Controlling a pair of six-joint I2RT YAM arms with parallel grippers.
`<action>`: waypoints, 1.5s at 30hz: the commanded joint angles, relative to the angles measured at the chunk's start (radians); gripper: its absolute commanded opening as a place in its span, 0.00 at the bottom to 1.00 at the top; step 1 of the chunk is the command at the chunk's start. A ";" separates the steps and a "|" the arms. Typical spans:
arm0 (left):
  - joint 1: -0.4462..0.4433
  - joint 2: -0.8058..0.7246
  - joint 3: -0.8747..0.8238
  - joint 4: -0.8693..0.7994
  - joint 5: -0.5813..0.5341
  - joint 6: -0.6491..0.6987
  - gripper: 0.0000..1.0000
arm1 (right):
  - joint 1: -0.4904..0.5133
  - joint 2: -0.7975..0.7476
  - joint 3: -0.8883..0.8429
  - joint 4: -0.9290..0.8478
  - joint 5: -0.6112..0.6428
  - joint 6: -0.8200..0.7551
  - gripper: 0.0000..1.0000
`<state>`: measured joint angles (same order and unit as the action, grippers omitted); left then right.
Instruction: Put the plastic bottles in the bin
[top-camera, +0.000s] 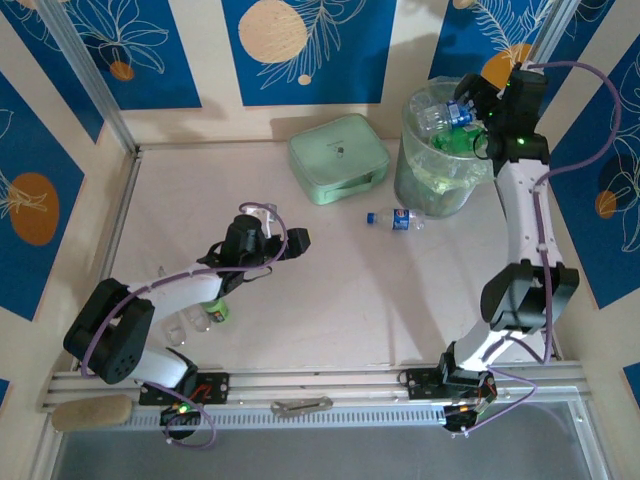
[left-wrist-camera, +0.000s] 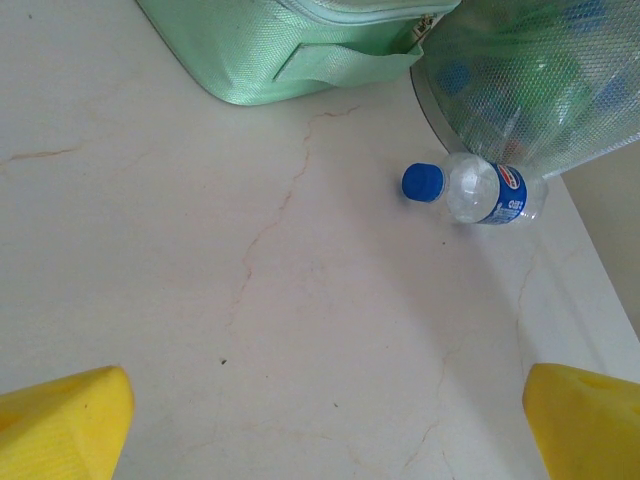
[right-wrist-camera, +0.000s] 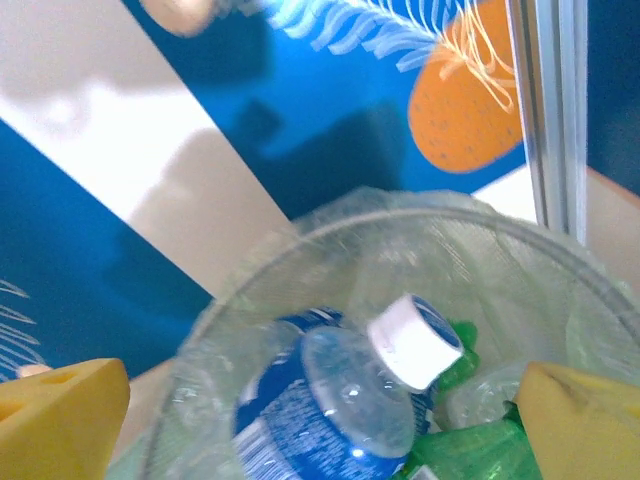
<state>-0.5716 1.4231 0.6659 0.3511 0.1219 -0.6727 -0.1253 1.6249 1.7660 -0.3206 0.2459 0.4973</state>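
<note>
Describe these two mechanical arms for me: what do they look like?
The left arm and right arm have white segments, chunky black joints and a purple cable looping alongside. The left end effector and right end effector have blocky yellow fingers.

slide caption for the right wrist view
Right fingers open over the bin, a white-capped blue-labelled bottle uppermost inside.

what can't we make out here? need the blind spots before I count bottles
- Top external: bottles beside the left arm, partly covered by it; count unclear.
- Left wrist: bin contents blurred through its translucent wall; whether the lying bottle touches it is unclear.
- Right wrist: uppermost bottle has its lower body cut off by the bottom edge; label text too blurred.
</note>
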 joint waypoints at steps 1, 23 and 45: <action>0.004 -0.010 0.020 -0.003 0.007 0.006 0.99 | 0.007 -0.055 -0.041 0.114 -0.124 -0.007 0.98; 0.004 -0.059 -0.007 -0.036 -0.009 0.014 0.99 | 0.035 0.254 0.124 0.041 -0.364 0.115 0.97; 0.004 -0.046 -0.012 -0.001 -0.005 0.011 0.99 | 0.133 -0.303 -0.408 0.069 -0.172 0.015 0.98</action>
<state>-0.5713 1.3811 0.6655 0.3279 0.1211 -0.6727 -0.0170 1.3911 1.4548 -0.2214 0.0311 0.5220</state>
